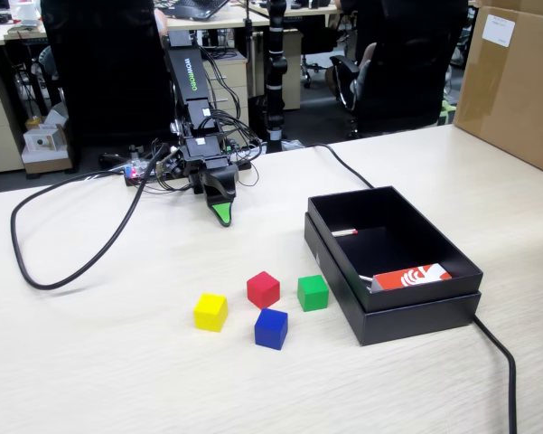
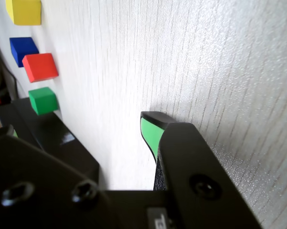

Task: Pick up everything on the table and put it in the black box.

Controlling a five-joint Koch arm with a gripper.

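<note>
Four small solid cubes, yellow (image 1: 210, 311), red (image 1: 263, 289), green (image 1: 313, 292) and blue (image 1: 271, 328), are grouped around the middle of the visible beige wood-grain tabletop, beside the shallow matte black cardboard box (image 1: 416, 312). Nothing is held by the green-tipped gripper (image 1: 221, 214); its opening cannot be told.

Red-and-white flat packet (image 1: 412, 277) inside box; brown carton (image 1: 515, 81) at right; black cable (image 1: 81, 244) looping across tabletop.

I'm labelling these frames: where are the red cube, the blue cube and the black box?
red cube (image 1: 263, 289): fixed view, front face.
blue cube (image 1: 271, 328): fixed view, front face.
black box (image 1: 414, 313): fixed view, near outer wall.
</note>
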